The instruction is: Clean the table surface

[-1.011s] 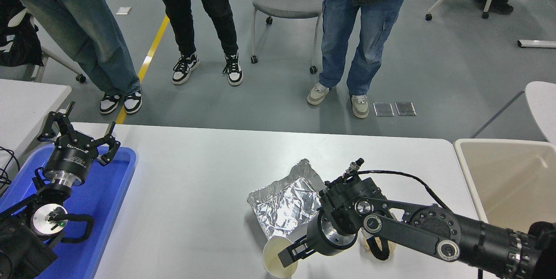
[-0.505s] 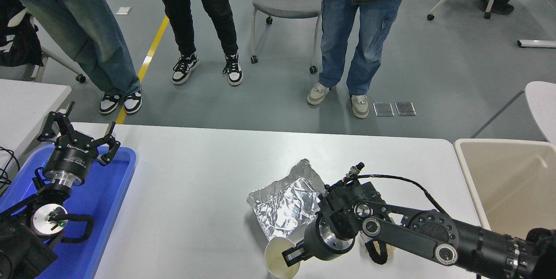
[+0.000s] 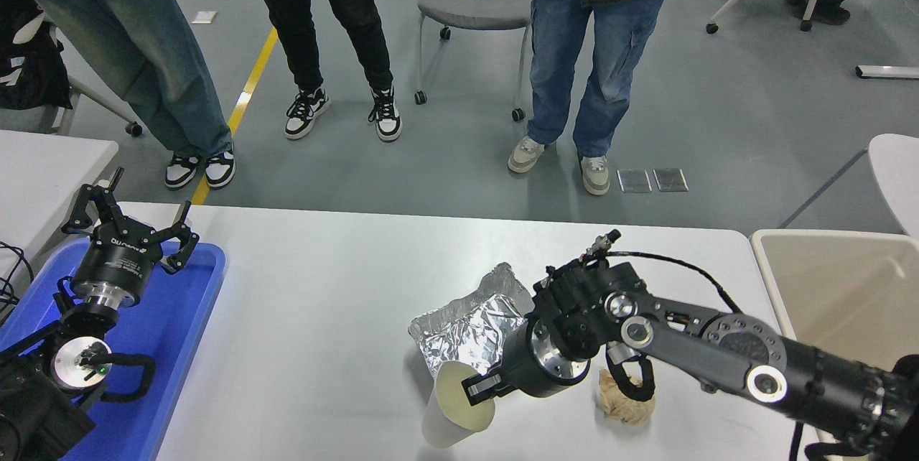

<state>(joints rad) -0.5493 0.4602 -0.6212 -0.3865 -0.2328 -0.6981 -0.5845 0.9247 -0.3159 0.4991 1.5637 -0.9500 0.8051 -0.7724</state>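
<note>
Right pincer (image 3: 479,390) gripped a tilted paper cup (image 3: 456,411) above the worktop (image 3: 323,317) — crumpled foil (image 3: 467,328) behind, beige bin (image 3: 840,296) right; left pincer (image 3: 129,227) open.

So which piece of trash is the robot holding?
The white paper cup. The right gripper pinches its rim and it is tilted. The foil wrapper and crumpled brown paper just lie on the table surface.

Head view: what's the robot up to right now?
The right tool is shut on the rim of a paper cup, holding it tilted above the table surface. Crumpled foil and a brown paper wad lie on the table. A beige bin stands at the right. The left tool is parked, open, over the blue tray. People stand beyond.
</note>
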